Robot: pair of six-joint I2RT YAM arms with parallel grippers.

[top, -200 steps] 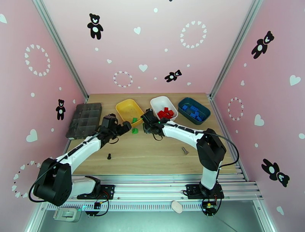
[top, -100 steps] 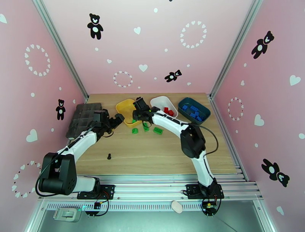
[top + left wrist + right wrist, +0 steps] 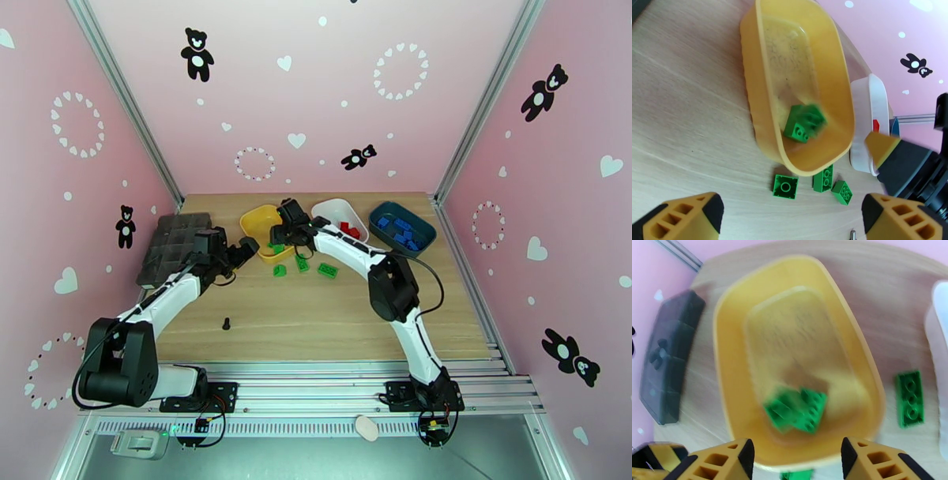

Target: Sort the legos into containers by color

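Pink walls with bear and heart stickers close round the wooden desk [image 3: 316,316]. Left of your left claw [image 3: 242,253] sits the dark grey compartment organizer tray [image 3: 170,245]. Directly under your right claw [image 3: 794,455] is the yellow shallow plastic tub [image 3: 726,342]. The white tub [image 3: 341,213] and dark teal tub [image 3: 429,231] stand off to that claw's right, holding red bricks [image 3: 351,230] and blue bricks [image 3: 399,229].

Your right claw has its fingers parted with nothing between them, and a blurred clump of green studded bricks [image 3: 798,409] lies in the yellow tub below it. Your left claw is spread wide and empty, near that tub's end. Three loose green bricks [image 3: 785,186] lie on the desk just ahead of it, close to the tub wall.

Two risks, as I judge it. Both claws crowd one tub, so reaching together could knock them. A finger going for bricks so near the wall may shove the tub or pinch one askew. Leave the small dark screw [image 3: 226,322] behind your left claw.
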